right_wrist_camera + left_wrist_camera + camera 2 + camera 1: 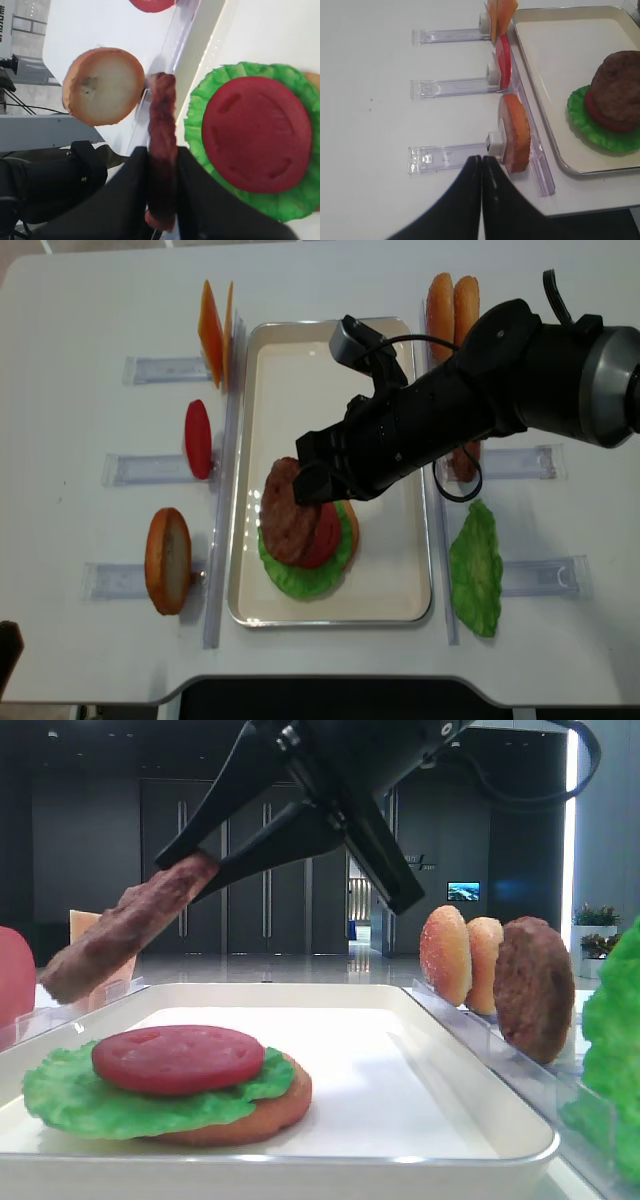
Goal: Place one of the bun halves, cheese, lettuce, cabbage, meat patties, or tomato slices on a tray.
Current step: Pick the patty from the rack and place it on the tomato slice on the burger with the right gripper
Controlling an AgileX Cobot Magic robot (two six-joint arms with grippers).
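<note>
One white bench (80, 300) carried everything, and the tray (400, 580) lay in its middle between clear racks (450, 155). On the near part of the tray sat a stack: a bun half (275, 1115) at the bottom, the lettuce (70, 1100) on it, and a tomato slice (178, 1058) on top.

The right arm reached across the tray from the right side. Its claw (162, 175) was closed on a meat patty (161, 150), gripping it by one edge. The patty hung in the air, tilted, with its free end lower and pointing to the left rack. In the overhead view it was above the left part of the stack, touching nothing there as far as I could tell. So the stack lay below the patty and a little to the right of its free end; I judged the patty needed to come flat over the tomato slice before release.

The left claw (482, 165) was closed and empty, beside the rack holding another bun half (515, 132).
</note>
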